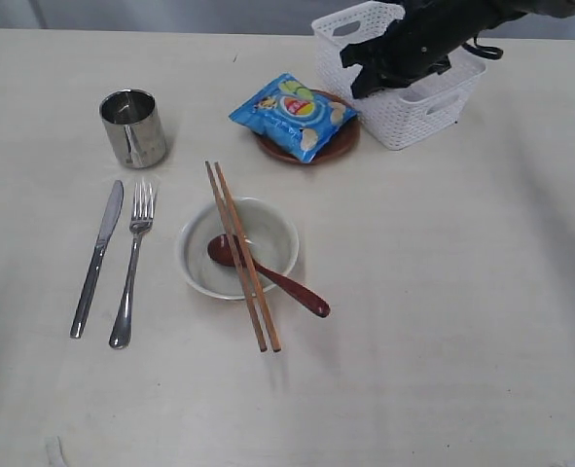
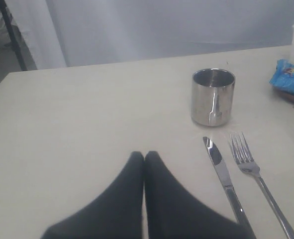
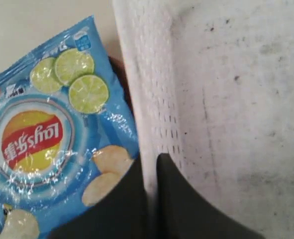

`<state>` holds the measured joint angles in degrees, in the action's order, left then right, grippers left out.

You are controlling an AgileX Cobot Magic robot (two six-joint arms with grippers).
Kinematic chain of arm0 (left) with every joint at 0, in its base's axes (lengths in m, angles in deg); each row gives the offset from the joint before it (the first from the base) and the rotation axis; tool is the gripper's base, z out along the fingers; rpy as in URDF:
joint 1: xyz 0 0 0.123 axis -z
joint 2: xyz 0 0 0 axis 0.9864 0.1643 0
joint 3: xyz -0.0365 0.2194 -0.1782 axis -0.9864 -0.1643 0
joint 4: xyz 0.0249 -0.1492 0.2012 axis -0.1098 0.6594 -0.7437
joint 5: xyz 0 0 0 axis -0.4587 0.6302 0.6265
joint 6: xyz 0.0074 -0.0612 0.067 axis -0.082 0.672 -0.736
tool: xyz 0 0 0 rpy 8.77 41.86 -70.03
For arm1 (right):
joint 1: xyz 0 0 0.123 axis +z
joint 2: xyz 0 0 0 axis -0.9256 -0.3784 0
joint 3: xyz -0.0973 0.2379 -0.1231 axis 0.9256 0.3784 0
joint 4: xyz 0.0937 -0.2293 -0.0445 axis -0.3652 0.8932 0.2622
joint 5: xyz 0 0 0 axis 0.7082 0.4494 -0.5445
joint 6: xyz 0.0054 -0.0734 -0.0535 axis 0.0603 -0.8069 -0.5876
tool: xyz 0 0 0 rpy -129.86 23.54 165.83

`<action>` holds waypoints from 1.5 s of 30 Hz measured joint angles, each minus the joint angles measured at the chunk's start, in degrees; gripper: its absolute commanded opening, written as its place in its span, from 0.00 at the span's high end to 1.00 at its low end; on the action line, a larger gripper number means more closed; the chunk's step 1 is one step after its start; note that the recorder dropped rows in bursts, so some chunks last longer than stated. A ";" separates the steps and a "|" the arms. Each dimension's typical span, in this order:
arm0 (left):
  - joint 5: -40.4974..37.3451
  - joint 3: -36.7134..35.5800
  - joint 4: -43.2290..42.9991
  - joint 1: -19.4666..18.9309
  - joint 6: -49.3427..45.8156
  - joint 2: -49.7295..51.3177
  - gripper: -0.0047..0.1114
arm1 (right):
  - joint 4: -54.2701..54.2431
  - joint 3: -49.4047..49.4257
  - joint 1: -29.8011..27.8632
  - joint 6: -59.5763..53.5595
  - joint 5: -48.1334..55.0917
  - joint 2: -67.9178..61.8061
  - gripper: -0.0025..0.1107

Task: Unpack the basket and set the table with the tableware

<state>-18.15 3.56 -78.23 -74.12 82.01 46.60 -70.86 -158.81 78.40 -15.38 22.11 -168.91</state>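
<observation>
The white lattice basket (image 1: 418, 109) stands at the table's far right. My right gripper (image 1: 362, 83) is shut on the basket wall (image 3: 151, 99), one finger inside and one outside next to the chip bag (image 3: 47, 139). The basket floor (image 3: 236, 99) shows nothing in it. Laid out on the table (image 1: 443, 292) are the steel cup (image 1: 132, 126), knife (image 1: 97, 258), fork (image 1: 133, 263), and pale bowl (image 1: 285, 226) holding the dark red spoon (image 1: 287, 287), with two chopsticks (image 1: 243, 258) across it. My left gripper (image 2: 144, 155) is shut and holds nothing, high over the table beside the knife (image 2: 221, 169); the exterior view does not show it.
The blue chip bag (image 1: 292, 115) lies on the round brown plate (image 1: 338, 146), right beside the basket. In the left wrist view the cup (image 2: 213, 97) and fork (image 2: 251, 169) sit close to the knife. Pale curtains hang behind the far table edge.
</observation>
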 measured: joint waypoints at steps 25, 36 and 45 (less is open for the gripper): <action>0.00 0.00 0.00 0.00 0.00 0.00 0.96 | 33.39 1.03 3.81 42.45 5.06 8.82 0.98; 0.00 0.00 0.00 0.00 0.00 0.00 0.96 | 29.27 20.39 4.10 41.42 0.42 22.74 0.98; 0.00 0.00 0.00 0.00 0.00 0.00 0.96 | 28.21 34.90 9.70 44.30 -13.76 31.54 0.98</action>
<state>-18.15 3.56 -78.23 -74.12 82.01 46.60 -42.65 -123.91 88.09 28.92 8.35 -137.37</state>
